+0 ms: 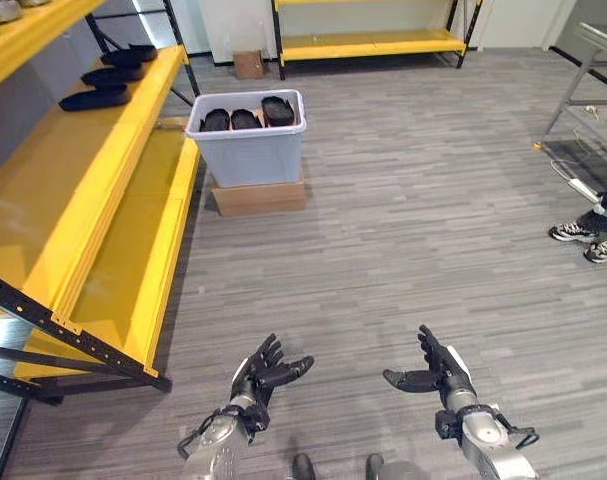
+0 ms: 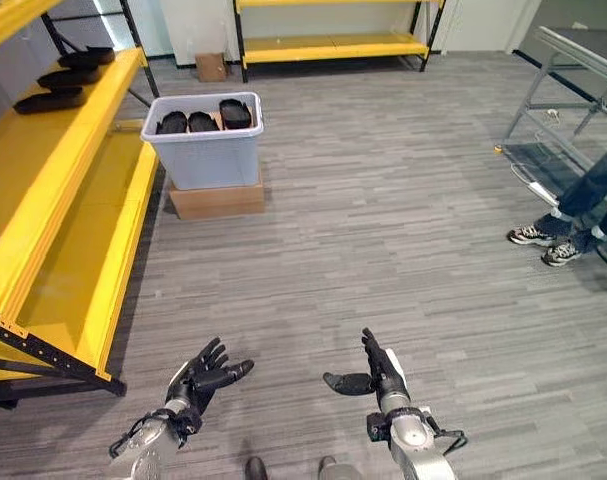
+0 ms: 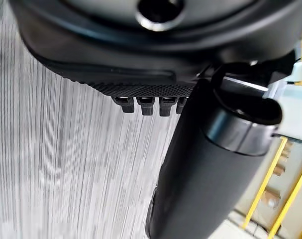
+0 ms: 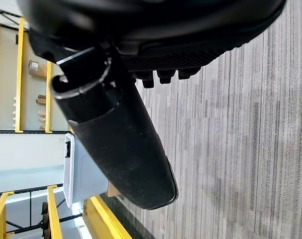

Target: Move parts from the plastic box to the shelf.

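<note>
three dark parts (image 1: 247, 117) stand on edge in the plastic box (image 1: 249, 150), which sits on a flat cardboard box (image 1: 260, 196) just beside the yellow shelf (image 1: 103, 190); raised that way, its rim is probably easier to reach. three more parts (image 1: 111, 75) lie in a row on the shelf's middle level, so i judge the job partly done. both hands hang low over the floor, well apart from the box: the left hand (image 1: 266, 374) and right hand (image 1: 431, 375) have fingers spread and relaxed, thumbs pointing toward each other, holding nothing, likely ready for a two-handed reach. the right eye view takes in a person's legs and shoes (image 2: 543, 240) by a metal table (image 2: 573, 60). the right wrist view catches the box's pale side past the thumb; the left wrist view has bare floor past straight fingers (image 3: 147, 104)
</note>
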Controlling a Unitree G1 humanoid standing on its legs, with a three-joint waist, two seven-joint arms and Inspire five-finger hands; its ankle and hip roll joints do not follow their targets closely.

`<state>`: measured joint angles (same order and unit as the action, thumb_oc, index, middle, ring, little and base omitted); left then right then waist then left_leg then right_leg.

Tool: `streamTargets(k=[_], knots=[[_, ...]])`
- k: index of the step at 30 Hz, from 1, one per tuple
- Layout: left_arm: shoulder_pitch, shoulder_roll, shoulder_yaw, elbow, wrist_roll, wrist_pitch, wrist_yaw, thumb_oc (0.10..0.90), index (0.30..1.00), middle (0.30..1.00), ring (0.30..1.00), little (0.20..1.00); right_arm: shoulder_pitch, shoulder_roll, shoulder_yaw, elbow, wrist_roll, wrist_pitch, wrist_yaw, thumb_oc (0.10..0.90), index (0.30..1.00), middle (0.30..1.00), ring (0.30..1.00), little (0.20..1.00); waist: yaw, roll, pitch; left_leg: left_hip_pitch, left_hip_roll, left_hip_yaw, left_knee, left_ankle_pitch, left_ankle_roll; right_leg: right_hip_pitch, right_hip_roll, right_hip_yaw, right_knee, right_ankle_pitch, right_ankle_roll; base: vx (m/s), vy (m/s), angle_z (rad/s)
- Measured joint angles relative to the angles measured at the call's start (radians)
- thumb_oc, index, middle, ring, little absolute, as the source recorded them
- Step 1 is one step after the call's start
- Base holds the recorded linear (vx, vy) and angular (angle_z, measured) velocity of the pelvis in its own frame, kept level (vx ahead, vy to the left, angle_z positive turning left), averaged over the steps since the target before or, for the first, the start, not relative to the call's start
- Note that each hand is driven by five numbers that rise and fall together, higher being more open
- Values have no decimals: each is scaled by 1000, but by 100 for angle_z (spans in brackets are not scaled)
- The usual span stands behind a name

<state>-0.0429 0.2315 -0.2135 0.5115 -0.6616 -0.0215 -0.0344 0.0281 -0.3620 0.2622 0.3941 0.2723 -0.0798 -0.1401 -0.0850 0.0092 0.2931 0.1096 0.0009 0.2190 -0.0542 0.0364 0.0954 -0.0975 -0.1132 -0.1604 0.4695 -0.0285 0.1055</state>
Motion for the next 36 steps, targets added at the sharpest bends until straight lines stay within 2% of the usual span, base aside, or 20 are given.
streamTargets(k=[2, 3, 5, 7, 10, 13, 14, 18, 19, 20, 22, 24, 25, 27, 29, 30, 31, 32, 35, 36], knots=[[-24, 5, -20, -4, -1, 1, -11, 900, 1000, 1000, 1000, 1000, 5, 3, 0, 1, -27, 0, 3, 900, 1000, 1000, 1000, 1000, 4, -14, 14, 29, -22, 8, -1, -11, 8, -60, -41, 3, 136, 2, -5, 225, -89, 0], [-23, 14, -17, -6, -2, 1, -12, 900, 1000, 1000, 1000, 1000, 12, 3, -1, -2, -36, -10, 4, 900, 1000, 1000, 1000, 1000, -3, -22, 17, 29, -28, -1, -1, -15, 13, -73, -12, 28, 127, -53, 10, 303, -201, 3], [-27, 37, -15, -8, -2, 10, -13, 900, 1000, 1000, 1000, 1000, 18, 3, -1, -3, -36, -15, -1, 900, 1000, 1000, 1000, 1000, -11, -30, 21, 11, -26, -22, 6, -15, 13, -68, 42, 65, 26, -77, 2, 200, -148, 23], [-29, 57, -14, -9, -5, 42, -14, 900, 1000, 1000, 1000, 1000, 24, 3, -4, -3, -37, -27, -39, 900, 1000, 1000, 1000, 1000, -20, -47, 26, -1, -41, -33, 15, -16, 20, -58, 57, 61, -132, -73, 1, 448, -223, 22], [-23, 58, -13, -5, -28, 92, -30, 900, 1000, 1000, 1000, 1000, 29, 3, -5, -3, -37, -53, -77, 900, 1000, 1000, 1000, 1000, -33, -47, 50, 1, -43, -36, 39, -38, 25, -95, 51, 34, -299, -11, 30, 409, -131, 5], [-13, 55, -43, -4, -30, 99, -45, 900, 1000, 1000, 1000, 1000, 53, 10, -21, -3, -51, -65, -89, 900, 1000, 1000, 1000, 1000, -58, -62, 60, 23, -68, -67, 48, -57, 30, -109, 21, 41, -431, 47, 55, 453, -184, 38], [7, 50, -100, -7, -32, 96, -48, 900, 1000, 1000, 1000, 1000, 80, 21, -42, -3, -101, -77, -98, 900, 1000, 1000, 1000, 1000, -75, -68, 66, 40, -89, -98, 74, -95, 25, -109, 1, 85, -441, 55, 57, 385, -258, 50], [49, 16, -154, -27, -32, 85, -63, 900, 1000, 1000, 1000, 1000, 92, 10, -41, -2, -147, -94, -113, 900, 1000, 1000, 1000, 1000, -85, -54, 51, 61, -93, -151, 84, -138, 13, -110, 14, 121, -337, 66, 35, 374, -297, 43], [66, 19, -168, -45, -33, 84, -60, 900, 1000, 1000, 1000, 1000, 74, 5, -41, -2, -154, -94, -113, 900, 1000, 1000, 1000, 1000, -84, -42, 43, 72, -76, -166, 82, -162, -15, -103, 30, 110, -322, 101, -12, 525, -436, 33], [90, 20, -171, -47, -40, 82, -57, 900, 1000, 1000, 1000, 1000, 60, -15, -28, -3, -156, -95, -113, 900, 1000, 1000, 1000, 1000, -81, -4, 14, 105, -27, -170, 75, -179, -52, -83, 67, 61, -311, 117, -40, 511, -430, 18], [98, 25, -158, -48, -40, 66, -58, 900, 1000, 1000, 1000, 1000, 40, -39, -20, -3, -182, -102, -114, 900, 1000, 1000, 1000, 1000, -76, 6, 2, 115, 4, -168, 127, -172, -63, -34, 102, 49, -333, 92, -99, 350, -311, 6], [98, 23, -135, -49, -42, 53, -61, 900, 1000, 1000, 1000, 1000, 21, -59, -20, -4, -218, -110, -114, 900, 1000, 1000, 1000, 1000, -74, -1, -8, 95, 21, -166, 238, -168, -70, 22, 117, 43, -366, 71, -130, 273, -283, -4], [102, 21, -126, -49, -43, 43, -60, 900, 1000, 1000, 1000, 1000, 9, -84, -14, -17, -233, -117, -113, 900, 1000, 1000, 1000, 1000, -72, 5, -50, 65, 45, -147, 337, -163, -101, 50, 138, 35, -371, 49, -154, 279, -340, -2], [81, 20, -116, -49, -54, 38, -59, 900, 1000, 1000, 1000, 1000, 6, -101, -9, -39, -233, -126, -113, 900, 1000, 1000, 1000, 1000, -79, 2, -77, 3, 73, -123, 486, -161, -145, 67, 151, 22, -371, 34, -183, 223, -332, 2], [56, 19, -107, -49, -83, 36, -59, 900, 1000, 1000, 1000, 1000, -3, -108, 0, -41, -233, -134, -113, 900, 1000, 1000, 1000, 1000, -80, -16, -91, -65, 86, -106, 633, -101, -188, 79, 158, 19, -365, 9, -215, 192, -292, 9], [30, 16, -105, -50, -84, 34, -58, 900, 1000, 1000, 1000, 1000, -2, -110, -1, -39, -233, -134, -114, 900, 1000, 1000, 1000, 1000, -76, -27, -92, -138, 103, -97, 787, -48, -207, 82, 164, 9, -364, -5, -241, 197, -248, 20], [16, 14, -105, -52, -87, 32, -58, 900, 1000, 1000, 1000, 1000, -3, -99, 1, -34, -232, -133, -113, 900, 1000, 1000, 1000, 1000, -66, -49, -92, -225, 121, -81, 934, -49, -200, 100, 171, 13, -369, -16, -257, 207, -218, 15], [11, 14, -105, -52, -88, 35, -59, 900, 1000, 1000, 1000, 1000, 0, -87, 0, -34, -231, -133, -113, 900, 1000, 1000, 1000, 1000, -62, -63, -92, -266, 125, -60, 990, -67, -175, 121, 171, 13, -388, -16, -261, 231, -140, -5], [43, 15, -105, -53, -90, 46, -68, 900, 1000, 1000, 1000, 1000, 2, -73, 8, -34, -231, -134, -111, 900, 1000, 1000, 1000, 1000, -50, -76, -90, -315, 113, -29, 918, -114, -146, 181, 174, 29, -407, -21, -253, 189, -11, -18], [65, 21, -105, -53, -90, 47, -70, 900, 1000, 1000, 1000, 1000, -2, -73, 9, -34, -231, -135, -109, 900, 1000, 1000, 1000, 1000, -39, -82, -86, -325, 99, 0, 757, -128, -126, 216, 175, 41, -433, -21, -250, 298, 124, -20]])
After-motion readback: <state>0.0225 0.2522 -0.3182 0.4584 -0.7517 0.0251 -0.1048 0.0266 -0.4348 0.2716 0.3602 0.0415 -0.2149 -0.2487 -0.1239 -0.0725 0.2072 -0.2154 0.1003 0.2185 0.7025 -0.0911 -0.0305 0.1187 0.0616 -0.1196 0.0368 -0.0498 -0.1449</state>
